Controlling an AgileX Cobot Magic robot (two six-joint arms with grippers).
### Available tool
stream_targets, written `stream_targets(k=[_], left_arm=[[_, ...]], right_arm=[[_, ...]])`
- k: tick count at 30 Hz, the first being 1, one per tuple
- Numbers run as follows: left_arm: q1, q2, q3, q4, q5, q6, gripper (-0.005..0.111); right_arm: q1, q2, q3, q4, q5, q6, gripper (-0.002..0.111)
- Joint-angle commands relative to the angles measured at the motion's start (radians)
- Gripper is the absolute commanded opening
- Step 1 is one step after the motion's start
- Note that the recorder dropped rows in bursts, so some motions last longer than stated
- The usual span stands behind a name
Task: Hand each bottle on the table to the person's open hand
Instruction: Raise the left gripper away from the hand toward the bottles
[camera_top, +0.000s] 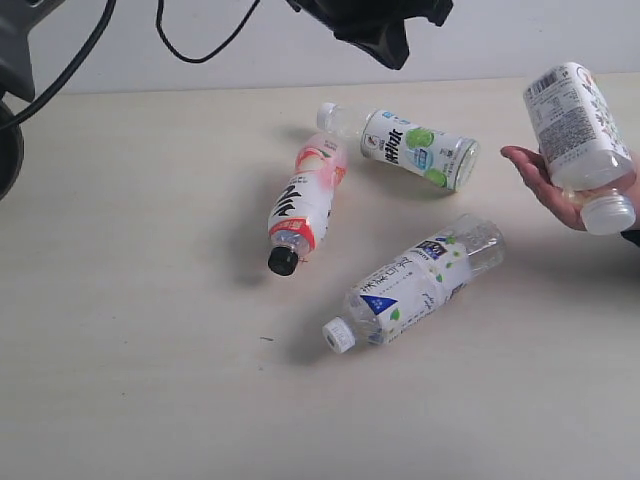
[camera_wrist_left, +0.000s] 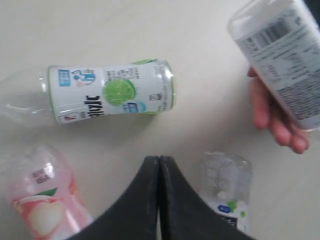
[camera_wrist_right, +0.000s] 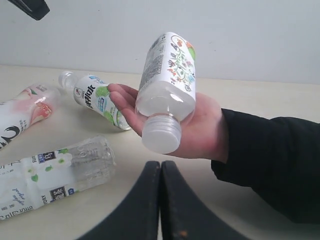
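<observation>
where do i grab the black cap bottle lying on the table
Take the black-capped bottle around its labelled middle, from straight above, closing across its width. It lies flat on the table, cap end narrow, with bare tabletop along both long sides of the body.

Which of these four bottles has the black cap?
The pink-and-red labelled bottle lying leftmost on the table in the exterior view. The lime-label bottle, the blue-label bottle and the held bottle in the person's hand all have white caps.

Three bottles (camera_top: 410, 290) lie on the table (camera_top: 150, 350), fourth bottle (camera_top: 575, 125) in open hand (camera_top: 545, 180)
</observation>
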Motion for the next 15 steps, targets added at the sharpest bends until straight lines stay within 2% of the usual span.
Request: stream_targets(k=[1, 10, 15], left_arm=[[0.004, -0.018, -0.008, 0.066, -0.003, -0.043, 0.0], [0.004, -0.018, -0.008, 0.08, -0.003, -0.05, 0.0], [0.006, -0.018, -0.008, 0.152, -0.003, -0.075, 0.0]], right_arm=[[0.005, -0.004, 0.006, -0.002, -0.009, -0.001, 0.0], [0.005, -0.004, 0.006, 0.0, -0.009, -0.001, 0.0], [0.005, -0.004, 0.006, 0.0, -0.009, -0.001, 0.0]])
